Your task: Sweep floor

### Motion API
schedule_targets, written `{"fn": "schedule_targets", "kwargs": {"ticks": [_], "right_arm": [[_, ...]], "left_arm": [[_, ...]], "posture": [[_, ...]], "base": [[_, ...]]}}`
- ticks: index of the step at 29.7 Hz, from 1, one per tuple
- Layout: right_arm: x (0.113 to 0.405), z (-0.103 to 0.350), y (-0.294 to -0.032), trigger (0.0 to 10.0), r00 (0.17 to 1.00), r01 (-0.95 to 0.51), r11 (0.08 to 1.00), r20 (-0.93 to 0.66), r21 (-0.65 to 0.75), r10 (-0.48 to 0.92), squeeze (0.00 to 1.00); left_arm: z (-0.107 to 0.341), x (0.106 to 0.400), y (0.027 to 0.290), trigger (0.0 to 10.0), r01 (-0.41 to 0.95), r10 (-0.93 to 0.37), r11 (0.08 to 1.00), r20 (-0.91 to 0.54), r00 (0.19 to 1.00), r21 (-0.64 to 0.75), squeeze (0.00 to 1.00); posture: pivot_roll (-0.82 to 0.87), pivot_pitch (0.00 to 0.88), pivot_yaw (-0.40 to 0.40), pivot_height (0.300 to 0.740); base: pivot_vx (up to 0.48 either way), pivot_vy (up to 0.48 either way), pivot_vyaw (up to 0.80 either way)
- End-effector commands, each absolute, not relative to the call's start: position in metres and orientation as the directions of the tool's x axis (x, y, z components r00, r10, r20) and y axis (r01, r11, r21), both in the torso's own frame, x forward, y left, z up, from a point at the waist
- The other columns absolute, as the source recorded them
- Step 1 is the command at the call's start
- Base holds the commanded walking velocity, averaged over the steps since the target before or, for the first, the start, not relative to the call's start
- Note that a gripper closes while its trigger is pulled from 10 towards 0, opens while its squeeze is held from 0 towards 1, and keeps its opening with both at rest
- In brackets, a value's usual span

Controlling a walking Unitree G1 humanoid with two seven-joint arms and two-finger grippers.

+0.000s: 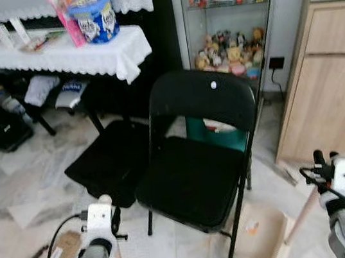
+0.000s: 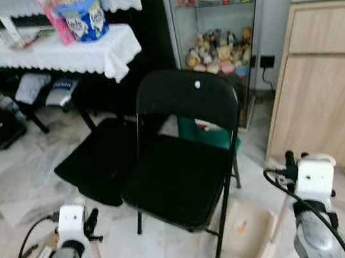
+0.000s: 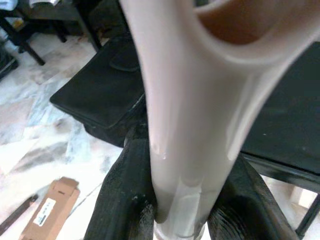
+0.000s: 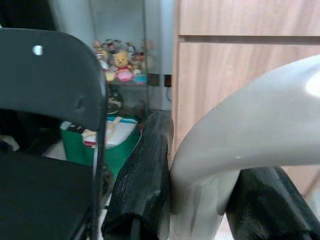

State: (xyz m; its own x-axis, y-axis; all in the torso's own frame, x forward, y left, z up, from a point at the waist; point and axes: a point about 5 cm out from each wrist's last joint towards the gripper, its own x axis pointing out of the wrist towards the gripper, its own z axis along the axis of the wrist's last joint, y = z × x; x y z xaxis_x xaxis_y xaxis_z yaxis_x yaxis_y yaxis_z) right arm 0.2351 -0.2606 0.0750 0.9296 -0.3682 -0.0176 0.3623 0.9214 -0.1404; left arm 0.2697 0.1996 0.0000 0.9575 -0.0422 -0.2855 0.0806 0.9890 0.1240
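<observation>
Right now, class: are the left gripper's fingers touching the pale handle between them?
Touching. The left wrist view shows both black fingers pressed against the pale handle, with no gap on either side.

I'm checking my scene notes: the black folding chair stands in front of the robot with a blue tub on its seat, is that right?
Not quite. The chair does stand in front of the robot, but its seat is bare. The blue tub sits on the white-clothed table behind and to the left, as the left eye view shows.
</observation>
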Motion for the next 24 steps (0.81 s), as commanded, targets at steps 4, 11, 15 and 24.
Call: {"fn": "schedule_targets", "kwargs": {"ticks": [4,11,15,24], "right_arm": [[0.231,0.079,-0.279,10.0,0.878,0.468,0.865,-0.011,-0.182,-0.478,0.0],[0.231,0.081,-0.278,10.0,0.88,0.467,0.867,-0.002,-0.175,-0.475,0.0],[0.233,0.082,-0.275,10.0,0.883,0.462,0.87,-0.003,-0.172,-0.469,0.0],[0.234,0.081,-0.273,10.0,0.886,0.456,0.875,-0.007,-0.164,-0.463,0.0]], "left_arm": [[0.002,0.27,0.203,10.0,0.102,-0.056,0.983,-0.275,0.96,0.154,0.0],[0.002,0.27,0.201,10.0,0.121,-0.07,0.978,-0.274,0.959,0.173,0.0],[0.002,0.27,0.2,10.0,0.122,-0.073,0.979,-0.274,0.959,0.166,0.0],[0.002,0.269,0.2,10.0,0.115,-0.07,0.981,-0.272,0.96,0.154,0.0]], "posture": [[-0.16,0.0,0.135,0.74],[-0.16,0.0,0.138,0.74],[-0.16,0.0,0.138,0.74],[-0.16,0.0,0.138,0.74]], "base": [[0.0,0.0,0.0],[0.0,0.0,0.0],[0.0,0.0,0.0],[0.0,0.0,0.0]]}}
